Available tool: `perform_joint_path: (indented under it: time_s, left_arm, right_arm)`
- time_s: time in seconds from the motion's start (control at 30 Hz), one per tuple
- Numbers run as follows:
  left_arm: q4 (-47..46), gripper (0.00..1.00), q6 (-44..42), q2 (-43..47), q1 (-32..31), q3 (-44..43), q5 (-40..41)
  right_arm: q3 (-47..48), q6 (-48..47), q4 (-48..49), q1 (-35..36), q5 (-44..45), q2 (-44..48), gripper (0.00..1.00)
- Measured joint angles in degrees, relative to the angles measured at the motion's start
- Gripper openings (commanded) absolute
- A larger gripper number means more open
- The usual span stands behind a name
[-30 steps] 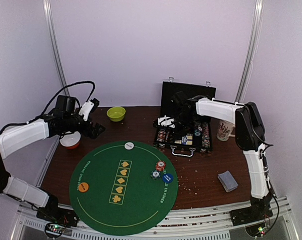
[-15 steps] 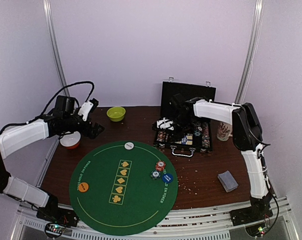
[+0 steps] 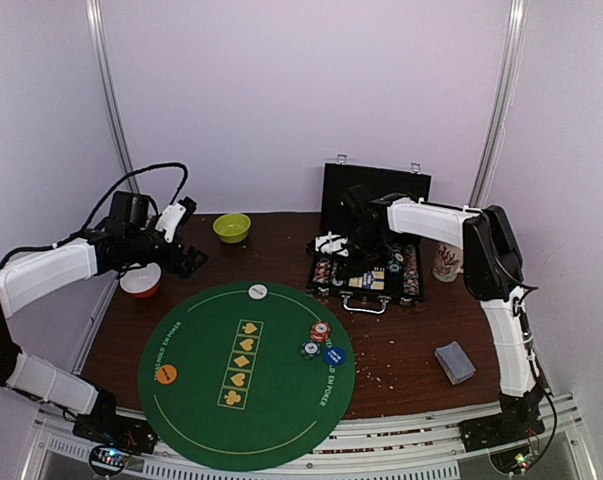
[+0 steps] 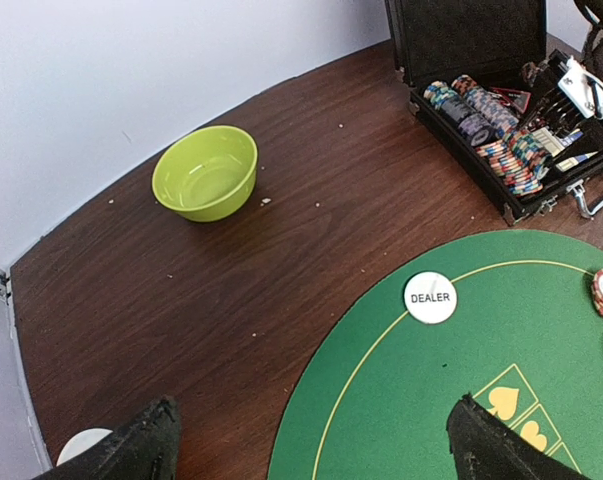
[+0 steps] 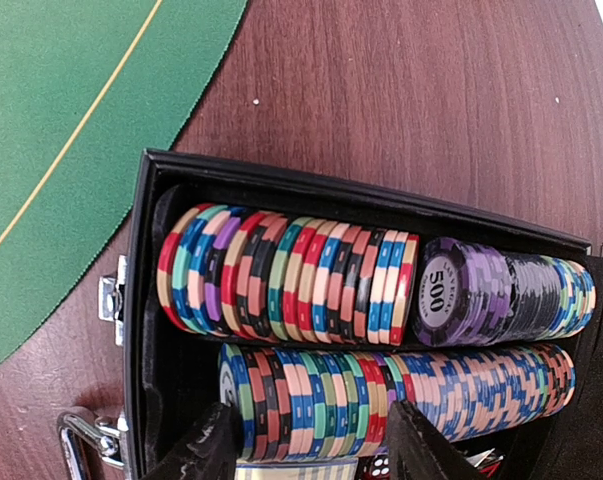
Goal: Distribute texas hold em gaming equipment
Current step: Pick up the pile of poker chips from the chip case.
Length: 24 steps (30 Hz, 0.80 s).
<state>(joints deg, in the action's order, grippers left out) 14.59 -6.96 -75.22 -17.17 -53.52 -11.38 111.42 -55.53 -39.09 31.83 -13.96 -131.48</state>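
Mid chip-fetch: poised over the poker chips (image 5: 291, 285) racked in the black case (image 5: 141, 300), right gripper (image 5: 316, 455) partly open and empty (left gripper (image 4: 311, 455) spread wide, idle above the green mat (image 4: 431, 400) edge). Next: lower, pinch a few chips from the row below, lift clear

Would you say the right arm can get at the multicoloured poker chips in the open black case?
Probably yes: the right gripper hangs open over the multicoloured poker chips; the black case is open, nothing covers them.
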Motion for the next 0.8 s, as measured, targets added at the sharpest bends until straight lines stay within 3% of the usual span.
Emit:
perform_joint_path:
  time_s: [0.8]
  left_arm:
    - [0.02, 0.97, 0.00, -0.22, 0.09, 0.28, -1.57]
  right_arm:
    - [-4.98, -0.66, 0.44, 2.45, 1.18, 2.56, 0.50]
